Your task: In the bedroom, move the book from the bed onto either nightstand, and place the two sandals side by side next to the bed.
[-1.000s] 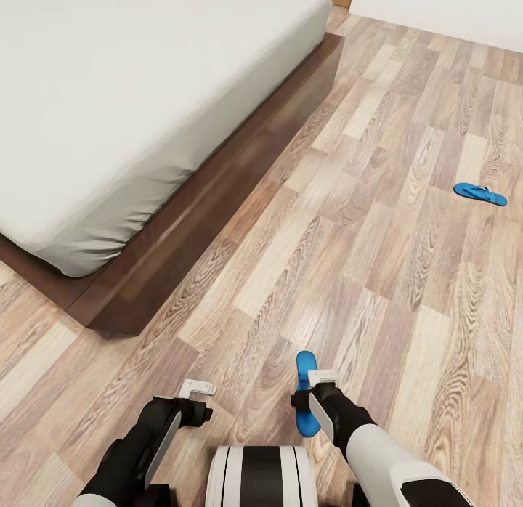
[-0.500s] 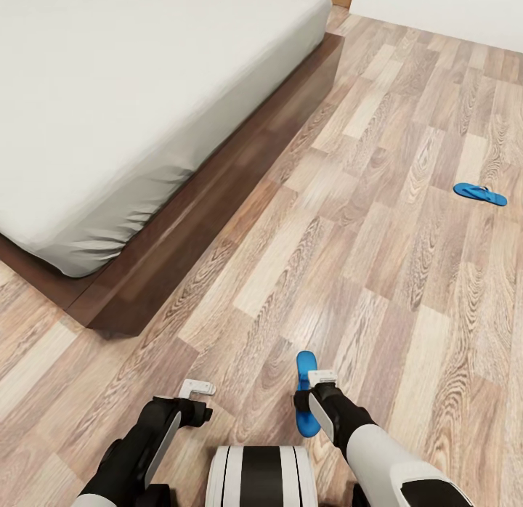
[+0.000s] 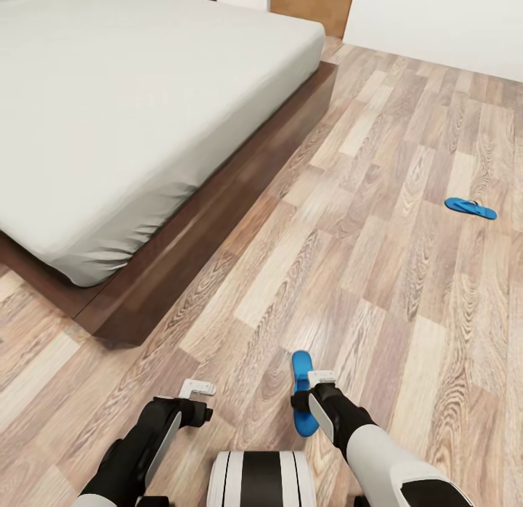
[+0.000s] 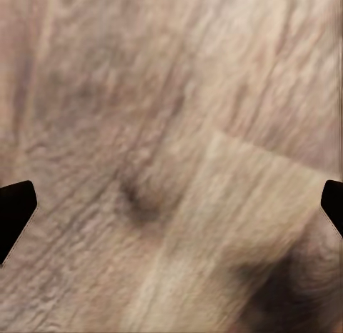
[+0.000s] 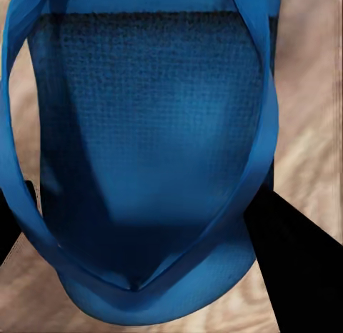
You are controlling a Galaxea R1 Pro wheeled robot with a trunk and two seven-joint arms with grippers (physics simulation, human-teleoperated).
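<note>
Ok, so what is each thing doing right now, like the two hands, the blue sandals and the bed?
Left hand: open, holding nothing, above the floor.
Right hand: shut on the near sandal.
Near sandal: held in the right hand, off to the bed's side.
Far sandal: lying flat on the floor, alone, away from the bed.
Bed: bare mattress in what shows, no book on it.

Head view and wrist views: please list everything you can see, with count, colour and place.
bed: one, light-grey mattress on a dark brown frame, upper left of the head view.
held sandal: one, bright blue, in the right hand, low over the floor.
far sandal: one, bright blue, on the floor at the right, away from the bed.
floor: light wood planks.
wall: white, at the back.
left hand: one, black fingers, open, holding nothing.
right hand: one, shut on the held sandal.
</note>
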